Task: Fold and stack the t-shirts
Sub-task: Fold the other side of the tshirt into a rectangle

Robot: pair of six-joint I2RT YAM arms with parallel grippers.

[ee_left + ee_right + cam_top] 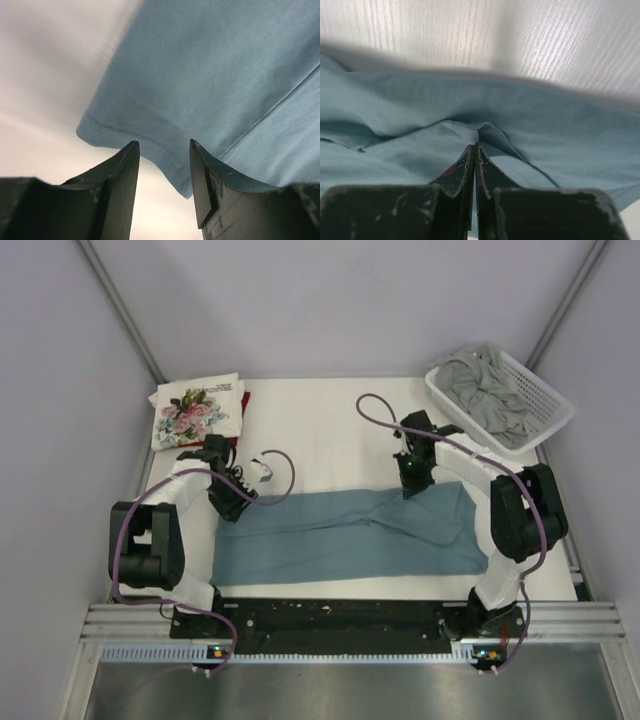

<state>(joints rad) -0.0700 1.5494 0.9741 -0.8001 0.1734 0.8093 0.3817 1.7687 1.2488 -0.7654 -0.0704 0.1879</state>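
Note:
The teal-blue t-shirt [345,535] lies as a long flat band across the middle of the table. My left gripper [235,502] is open at its far left corner; in the left wrist view the hemmed corner [150,140] lies between the spread fingers [164,147]. My right gripper [412,482] is at the shirt's far edge, shut on a puckered fold of the teal cloth [530,120], with the tips [475,146] pressed together. The folded white floral t-shirt [195,412] rests on the dark red one [243,400] at the back left. The grey t-shirt [490,390] lies crumpled in the basket.
The white lattice basket [556,410] stands at the back right corner. A small white cable mount sits on the left gripper. Purple cables loop above both arms. The black rail [330,618] runs along the near edge.

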